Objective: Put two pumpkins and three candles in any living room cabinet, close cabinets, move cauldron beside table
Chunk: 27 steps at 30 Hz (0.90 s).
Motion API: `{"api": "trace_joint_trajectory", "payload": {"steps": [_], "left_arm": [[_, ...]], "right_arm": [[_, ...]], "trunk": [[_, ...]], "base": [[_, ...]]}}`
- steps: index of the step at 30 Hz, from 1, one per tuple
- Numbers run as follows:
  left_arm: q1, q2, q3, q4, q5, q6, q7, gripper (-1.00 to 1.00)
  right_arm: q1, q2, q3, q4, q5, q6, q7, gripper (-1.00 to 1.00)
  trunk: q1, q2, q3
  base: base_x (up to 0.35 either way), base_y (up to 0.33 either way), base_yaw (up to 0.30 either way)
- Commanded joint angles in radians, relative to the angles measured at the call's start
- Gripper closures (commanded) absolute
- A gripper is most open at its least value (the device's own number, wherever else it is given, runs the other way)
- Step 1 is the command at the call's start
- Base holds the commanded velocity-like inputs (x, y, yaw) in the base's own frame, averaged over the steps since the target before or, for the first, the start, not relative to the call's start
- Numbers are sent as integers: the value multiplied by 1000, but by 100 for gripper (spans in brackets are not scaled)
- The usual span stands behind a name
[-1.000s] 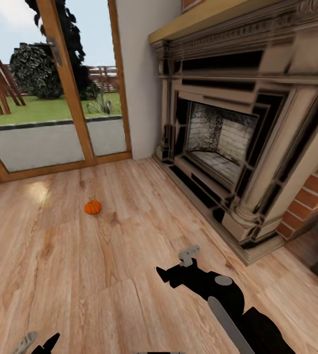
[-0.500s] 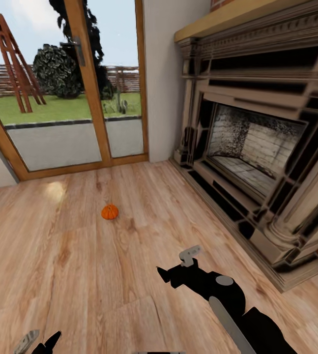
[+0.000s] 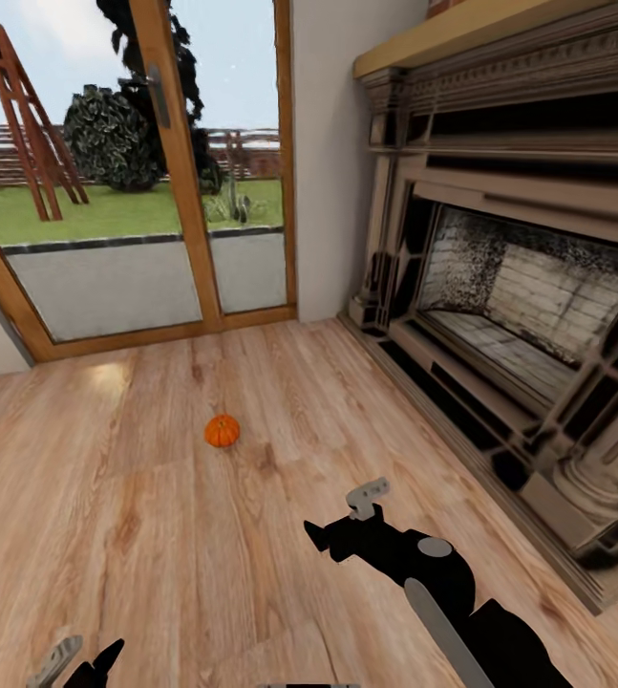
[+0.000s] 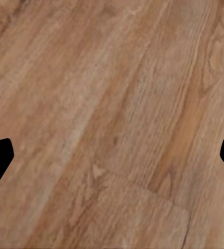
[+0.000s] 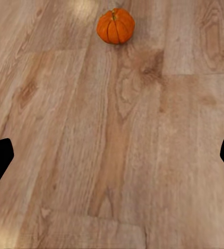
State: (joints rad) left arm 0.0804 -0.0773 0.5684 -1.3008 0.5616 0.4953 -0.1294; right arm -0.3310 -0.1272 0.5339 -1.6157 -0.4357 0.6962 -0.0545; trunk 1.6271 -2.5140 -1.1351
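Glass patio doors are seen at the left, then one pumpkin sitting alone on the bare wood floor, well apart from the fireplace at the right. For a clean pickup, the base is probably best rolled closer first, with the pumpkin kept centred between the right fingers as it is lined up in the right wrist view. Left gripper is spread wide, nothing held. Right gripper is parted wide too, empty and touching nothing, pumpkin well ahead of it.
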Motion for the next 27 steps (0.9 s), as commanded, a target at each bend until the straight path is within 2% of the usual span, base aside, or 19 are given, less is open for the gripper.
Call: {"api": "trace_joint_trajectory", "payload": {"steps": [1,6,8,11,26,27], "left_arm": [[0,-1,3,-2,4,7,-3,-100],[-1,-1,2,-4,4,8,-4,-100],[-1,-1,3,1,4,7,-3,-100],[-1,0,6,1,4,6,-3,-100],[-1,1,10,9,1,6,-1,-100],[-27,6,10,28,2,7,-2,-100]], "right_arm": [[-1,0,2,-1,-6,3,-6,-100],[-4,-6,-3,-1,-6,4,-5,-100],[-8,-11,-50,-1,-7,9,1,-100],[-7,-11,-92,-1,-8,17,15,-100],[-2,-9,-101,-1,-6,4,19,-100],[-1,-6,-100,-1,-6,4,18,-100]], "trunk": [[0,0,-1],[0,0,-1],[0,0,-1],[0,0,-1],[0,0,-1],[0,0,-1]], "base": [[287,155,0],[305,105,0],[328,26,0],[334,9,0],[337,0,0],[337,0,0]]}}
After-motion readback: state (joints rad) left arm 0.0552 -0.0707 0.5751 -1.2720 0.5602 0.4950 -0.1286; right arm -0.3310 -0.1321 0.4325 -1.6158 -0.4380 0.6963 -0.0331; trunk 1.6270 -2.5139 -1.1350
